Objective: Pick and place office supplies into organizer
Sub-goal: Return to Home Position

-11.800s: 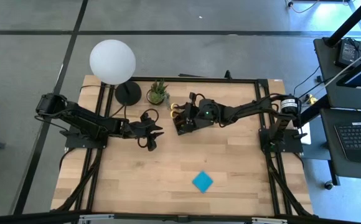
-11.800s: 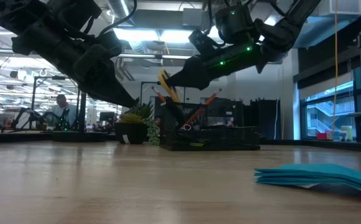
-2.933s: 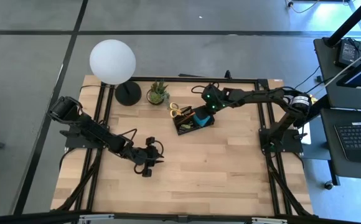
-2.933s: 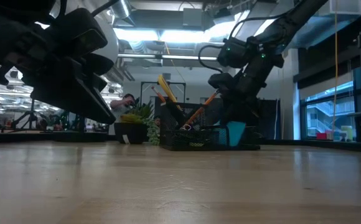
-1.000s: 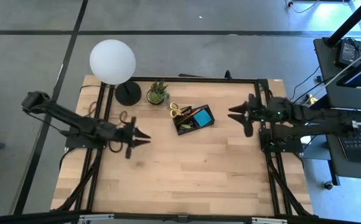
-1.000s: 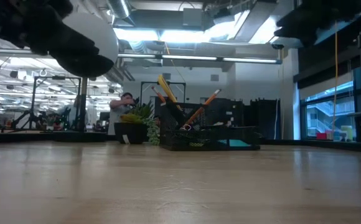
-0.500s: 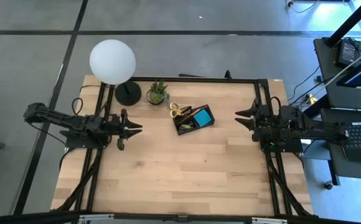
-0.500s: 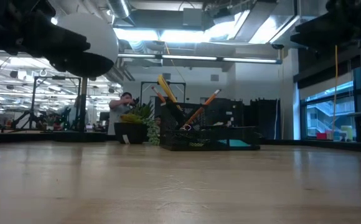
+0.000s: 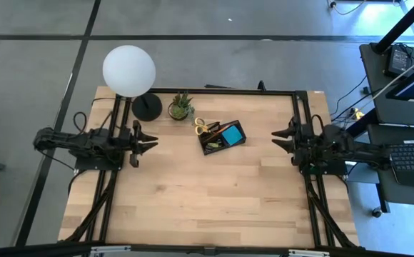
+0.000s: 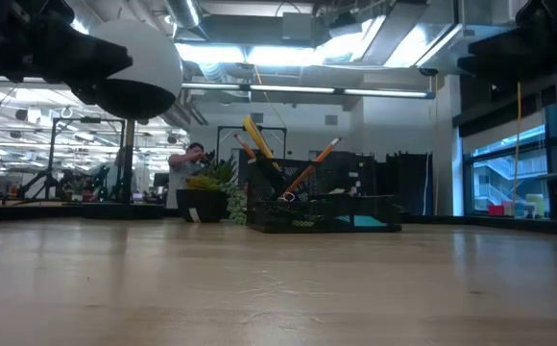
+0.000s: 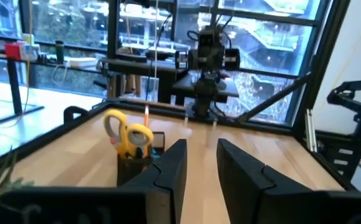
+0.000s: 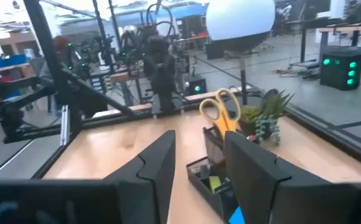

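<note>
The black organizer (image 9: pixel 221 135) rests flat on the table's far middle. It holds the yellow-handled scissors (image 9: pixel 203 127) and orange pencils (image 10: pixel 315 160) upright, and the blue sticky-note pad (image 9: pixel 230 134) lies in one compartment. My left gripper (image 9: pixel 148 140) hovers open near the table's left edge, pointing toward the organizer (image 11: pixel 138 167). My right gripper (image 9: pixel 278 137) hovers open near the right edge, also facing the organizer (image 12: pixel 213 177). Both wrist views show empty gaps between the fingers (image 11: pixel 200 163) (image 12: pixel 199 163).
A small potted plant (image 9: pixel 180 107) and the lamp's round black base (image 9: pixel 147 107) with its white globe (image 9: pixel 128 69) stand at the far left of the table. Bare wood (image 9: pixel 207 200) stretches across the near half. A person shows far behind in the low view (image 10: pixel 187 168).
Both arms have drawn back from the middle. My left gripper has moved toward the table's left and far side, my right gripper toward the right edge. Both stay open and empty. The organizer has kept still, but the blue sticky-note pad has moved from the table into it.
</note>
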`<state>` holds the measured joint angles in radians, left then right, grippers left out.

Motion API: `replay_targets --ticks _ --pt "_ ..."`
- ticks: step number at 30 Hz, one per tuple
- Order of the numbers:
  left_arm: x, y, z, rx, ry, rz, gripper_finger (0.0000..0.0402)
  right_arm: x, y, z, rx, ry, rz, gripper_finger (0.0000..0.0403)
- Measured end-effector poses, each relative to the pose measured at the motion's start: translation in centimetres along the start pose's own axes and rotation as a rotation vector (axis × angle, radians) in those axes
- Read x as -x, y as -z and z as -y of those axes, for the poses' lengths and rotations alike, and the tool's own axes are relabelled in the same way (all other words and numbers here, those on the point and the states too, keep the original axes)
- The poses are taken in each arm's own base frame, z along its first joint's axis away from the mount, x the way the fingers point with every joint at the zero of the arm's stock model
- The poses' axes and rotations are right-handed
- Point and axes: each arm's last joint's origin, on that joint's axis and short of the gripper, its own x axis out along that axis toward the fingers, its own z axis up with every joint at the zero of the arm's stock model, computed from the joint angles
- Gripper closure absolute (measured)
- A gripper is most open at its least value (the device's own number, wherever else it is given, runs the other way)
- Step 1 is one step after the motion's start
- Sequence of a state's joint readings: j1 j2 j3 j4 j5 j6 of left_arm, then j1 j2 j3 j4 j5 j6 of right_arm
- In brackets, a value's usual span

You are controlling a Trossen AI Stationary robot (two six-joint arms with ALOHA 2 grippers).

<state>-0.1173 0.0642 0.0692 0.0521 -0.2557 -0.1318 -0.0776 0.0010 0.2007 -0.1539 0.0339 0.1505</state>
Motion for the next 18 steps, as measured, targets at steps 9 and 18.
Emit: replay_targets --ticks 9,18 --pt "0.4 0.3 -0.5 -0.010 -0.011 -0.020 0.0320 -0.7 1.6 0.2 0.026 -0.006 0.015 0.0263" --pt "0.4 0.5 -0.6 -0.010 -0.020 -0.042 0.0320 -1.4 4.0 0.5 0.046 -0.013 0.061 0.0263"
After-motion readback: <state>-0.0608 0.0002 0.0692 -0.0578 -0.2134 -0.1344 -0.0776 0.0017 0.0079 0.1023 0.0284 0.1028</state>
